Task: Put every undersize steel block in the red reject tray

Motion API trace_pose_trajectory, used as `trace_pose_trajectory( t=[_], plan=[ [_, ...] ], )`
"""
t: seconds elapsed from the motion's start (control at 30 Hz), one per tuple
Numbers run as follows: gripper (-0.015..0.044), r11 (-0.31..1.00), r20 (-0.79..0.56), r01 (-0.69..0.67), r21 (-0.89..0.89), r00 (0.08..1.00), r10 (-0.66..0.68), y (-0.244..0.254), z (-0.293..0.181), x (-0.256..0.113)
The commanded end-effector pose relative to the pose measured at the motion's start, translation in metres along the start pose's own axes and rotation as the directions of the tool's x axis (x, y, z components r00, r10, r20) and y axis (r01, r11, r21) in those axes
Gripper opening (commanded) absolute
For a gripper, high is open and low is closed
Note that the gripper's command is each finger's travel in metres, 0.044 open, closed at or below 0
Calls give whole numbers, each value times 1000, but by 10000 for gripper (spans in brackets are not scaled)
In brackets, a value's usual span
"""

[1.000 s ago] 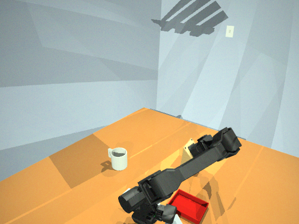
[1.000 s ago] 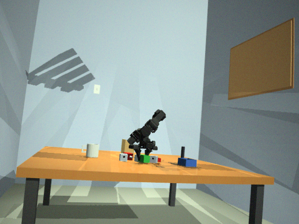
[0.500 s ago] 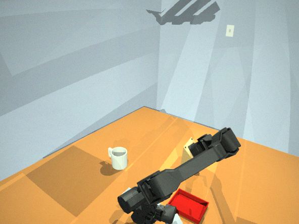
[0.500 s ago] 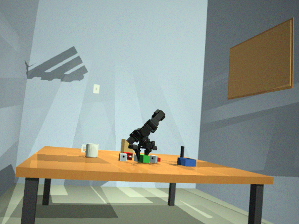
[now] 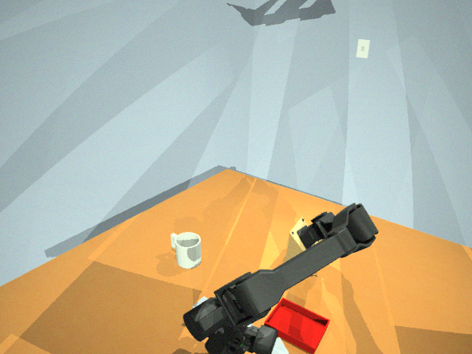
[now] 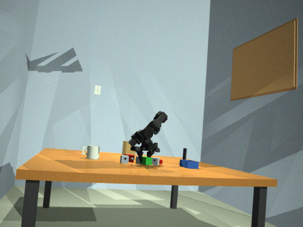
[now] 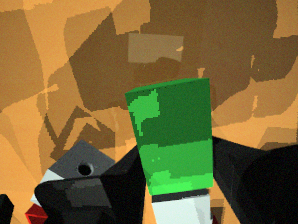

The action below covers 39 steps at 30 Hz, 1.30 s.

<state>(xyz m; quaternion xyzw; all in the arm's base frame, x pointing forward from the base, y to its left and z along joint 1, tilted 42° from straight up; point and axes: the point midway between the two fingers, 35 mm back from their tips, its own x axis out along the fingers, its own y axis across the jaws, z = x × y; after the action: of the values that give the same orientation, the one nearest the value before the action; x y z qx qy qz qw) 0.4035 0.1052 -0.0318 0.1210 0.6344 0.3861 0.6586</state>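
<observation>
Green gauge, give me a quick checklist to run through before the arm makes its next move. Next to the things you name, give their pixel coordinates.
1. Gripper (image 6: 146, 156) (image 7: 169, 139) has hold of the green gauge (image 6: 147, 161) (image 7: 175, 120): ok, its fingers are shut on it.
2. Gauge lined up with a hole: cannot tell, no view shows its tip and a bore together.
3. Gauge seated fully in a block: cannot tell, its far end is hidden.
4. Red reject tray (image 5: 298, 327) upright and open at the top: ok.
5. White mug (image 5: 188, 252) (image 6: 93, 152) apart from the gripper: ok.
6. Gauge put down and released: not ok, it is gripped.
</observation>
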Motion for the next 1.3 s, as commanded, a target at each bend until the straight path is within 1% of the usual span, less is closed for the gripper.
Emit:
trace_pose_trajectory(
  t=[0.0, 1.27],
  plan=[
    [0, 1000, 7, 3, 1, 1000, -3, 1, 5, -2],
    [0, 1000, 8, 3, 1, 1000, -3, 2, 22, -1]
  ],
)
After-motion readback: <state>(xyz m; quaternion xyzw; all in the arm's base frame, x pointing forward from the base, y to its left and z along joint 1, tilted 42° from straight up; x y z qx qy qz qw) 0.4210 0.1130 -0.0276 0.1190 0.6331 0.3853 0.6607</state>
